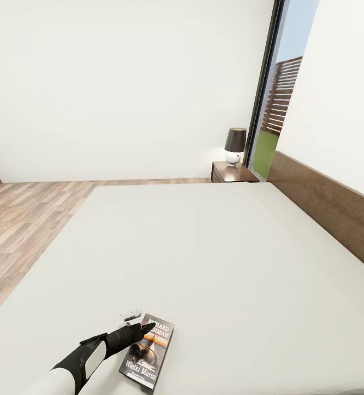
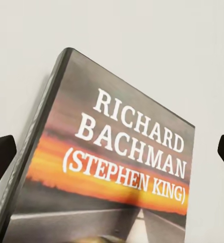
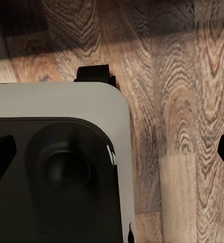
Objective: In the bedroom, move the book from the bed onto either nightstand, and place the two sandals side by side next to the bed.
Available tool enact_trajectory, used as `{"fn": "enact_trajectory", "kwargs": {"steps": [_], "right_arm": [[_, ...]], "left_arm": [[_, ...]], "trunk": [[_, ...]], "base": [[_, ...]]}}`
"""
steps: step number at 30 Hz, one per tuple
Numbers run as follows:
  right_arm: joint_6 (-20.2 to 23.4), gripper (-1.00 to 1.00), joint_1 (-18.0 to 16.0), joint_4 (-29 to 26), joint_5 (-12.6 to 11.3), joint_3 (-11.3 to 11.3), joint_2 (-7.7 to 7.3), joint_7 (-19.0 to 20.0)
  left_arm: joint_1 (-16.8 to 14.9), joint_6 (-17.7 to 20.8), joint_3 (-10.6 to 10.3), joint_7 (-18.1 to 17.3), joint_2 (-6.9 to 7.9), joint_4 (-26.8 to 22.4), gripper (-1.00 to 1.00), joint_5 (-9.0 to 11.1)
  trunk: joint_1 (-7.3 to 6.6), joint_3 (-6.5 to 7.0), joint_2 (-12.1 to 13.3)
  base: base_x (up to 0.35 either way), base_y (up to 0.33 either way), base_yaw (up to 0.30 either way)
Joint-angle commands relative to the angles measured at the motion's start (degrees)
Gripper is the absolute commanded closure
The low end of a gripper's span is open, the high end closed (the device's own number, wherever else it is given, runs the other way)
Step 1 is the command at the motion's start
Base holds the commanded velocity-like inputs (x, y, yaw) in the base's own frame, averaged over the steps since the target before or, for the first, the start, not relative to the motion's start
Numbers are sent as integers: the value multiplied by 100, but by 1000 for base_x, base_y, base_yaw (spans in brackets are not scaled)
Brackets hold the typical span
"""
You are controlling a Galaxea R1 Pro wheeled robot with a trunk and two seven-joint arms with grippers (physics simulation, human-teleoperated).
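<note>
Left pincer (image 1: 144,328): spread wide over the book (image 1: 149,351).
Risk: flat book on bed (image 1: 220,247); fingers may slide off.
Right pincer (image 3: 114,152): spread, above floor.

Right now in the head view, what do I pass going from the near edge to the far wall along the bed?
Left tool over the book → bare grey mattress of the bed → nightstand with the lamp on it → window.
</note>
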Motion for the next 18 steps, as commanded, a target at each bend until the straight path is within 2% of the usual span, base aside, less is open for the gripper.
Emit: {"fn": "enact_trajectory", "kwargs": {"steps": [1,18], "right_arm": [[-32,-100,-6,16,42,-48,-3,16],[-32,-100,-6,16,42,-48,-3,16]], "left_arm": [[-2,60,21,-22,-1,-4,-100,38],[1,59,21,-26,-1,-4,-100,38]], "trunk": [[-1,-5,-2],[-1,-5,-2]], "base": [[0,0,0],[0,0,0]]}}
